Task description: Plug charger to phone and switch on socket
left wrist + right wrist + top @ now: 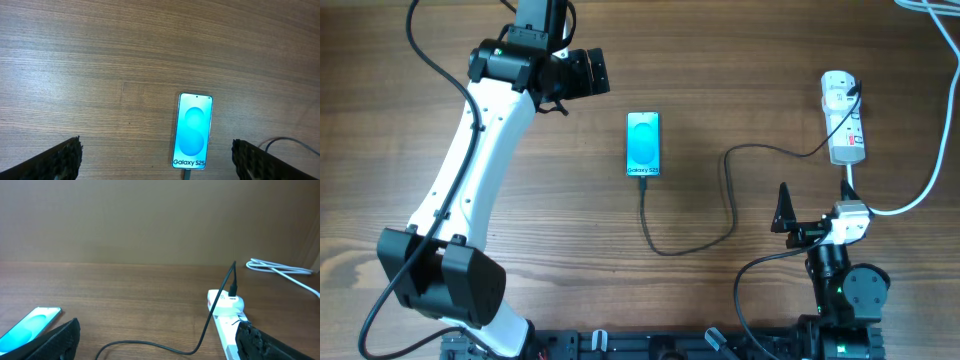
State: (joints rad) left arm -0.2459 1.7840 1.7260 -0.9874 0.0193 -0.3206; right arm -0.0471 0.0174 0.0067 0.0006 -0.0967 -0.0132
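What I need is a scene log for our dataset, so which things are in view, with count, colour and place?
phone: one, turquoise screen, flat at table centre
power strip: one, white with red markings, right side
charger cable: one, thin black, loops from the phone's near end to the power strip's plug block
white lead: one, thick, right edge
table: one, brown wood
left gripper: one, black, open, left of the phone
right gripper: one, black, open, near side, below the power strip
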